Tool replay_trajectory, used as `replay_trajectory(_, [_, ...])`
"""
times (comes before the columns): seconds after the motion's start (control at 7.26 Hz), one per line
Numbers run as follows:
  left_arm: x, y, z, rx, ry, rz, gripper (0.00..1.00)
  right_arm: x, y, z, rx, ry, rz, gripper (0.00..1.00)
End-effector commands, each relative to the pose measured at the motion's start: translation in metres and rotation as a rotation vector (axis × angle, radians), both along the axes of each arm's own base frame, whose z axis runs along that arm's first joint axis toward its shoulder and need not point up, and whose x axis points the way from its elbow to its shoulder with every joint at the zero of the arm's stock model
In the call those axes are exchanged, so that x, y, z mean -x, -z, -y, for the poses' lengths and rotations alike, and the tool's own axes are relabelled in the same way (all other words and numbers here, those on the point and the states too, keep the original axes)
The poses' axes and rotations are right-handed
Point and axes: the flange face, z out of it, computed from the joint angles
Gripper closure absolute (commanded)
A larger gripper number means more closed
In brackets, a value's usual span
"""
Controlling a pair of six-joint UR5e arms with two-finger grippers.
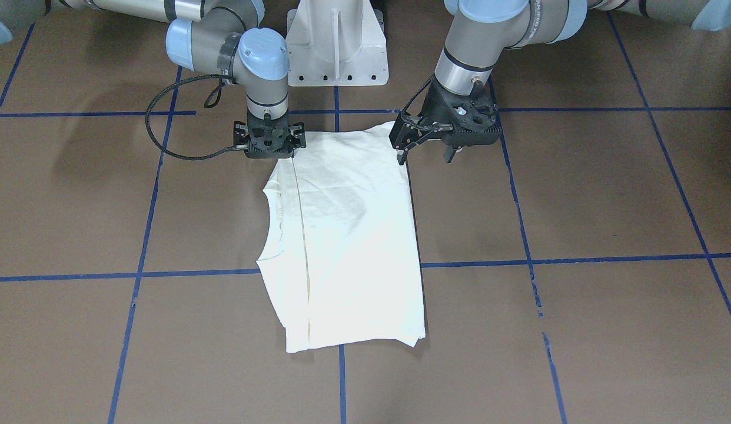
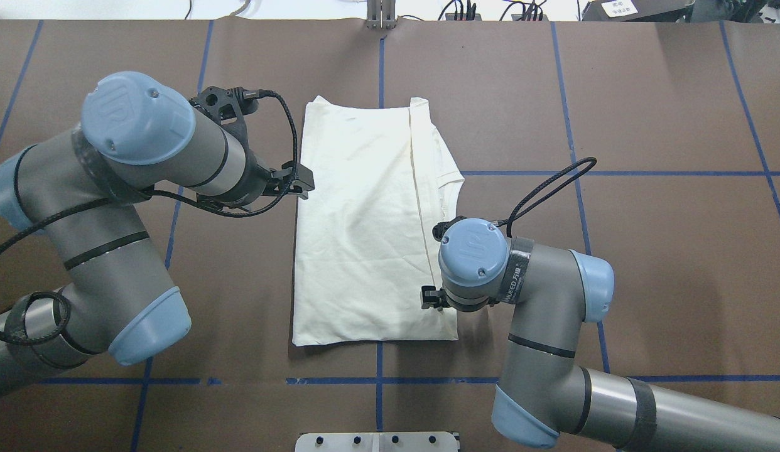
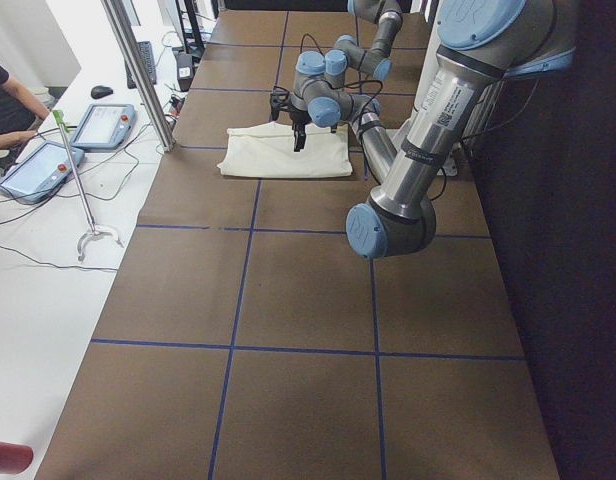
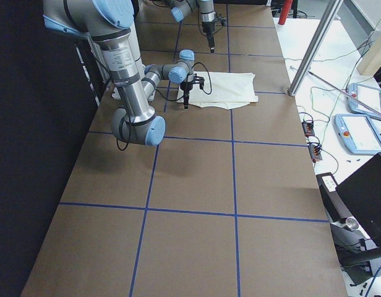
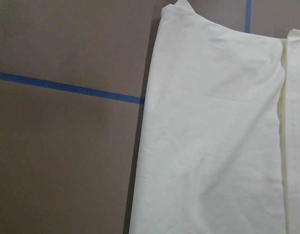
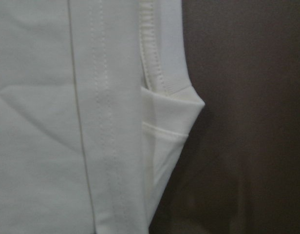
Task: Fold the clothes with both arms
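The cream-white shirt (image 1: 348, 247) lies flat on the brown table, folded lengthwise with its plain side up, so the print is hidden. It also shows in the overhead view (image 2: 365, 220) and both wrist views (image 5: 213, 136) (image 6: 52, 122). My left gripper (image 1: 425, 155) is open, tilted and well above the table at the shirt's long side edge (image 2: 302, 182). My right gripper (image 1: 270, 150) is low over the shirt's near corner by the collar side (image 2: 435, 296). It is open.
The white pedestal base (image 1: 336, 47) stands at the robot's side of the table. Blue tape lines (image 1: 577, 259) grid the brown surface. Beyond the far edge is a white bench with tablets (image 3: 98, 125) and a metal post (image 3: 138, 70).
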Motion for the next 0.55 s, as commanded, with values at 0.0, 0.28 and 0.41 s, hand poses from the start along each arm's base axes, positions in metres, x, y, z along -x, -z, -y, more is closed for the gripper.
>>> replay_trajectory(0.0, [-0.005,0.001,-0.004,0.001,-0.009,-0.003,0.00,-0.009,-0.009,0.010,0.003,-0.006,-0.032,0.00])
replay_trajectory(0.28, [-0.005,0.001,-0.004,0.001,-0.009,-0.003,0.00,-0.025,-0.024,0.022,0.009,-0.025,-0.053,0.00])
replay_trajectory(0.41, [-0.005,0.001,-0.005,0.000,-0.010,-0.004,0.00,-0.032,-0.032,0.029,-0.001,-0.022,-0.065,0.00])
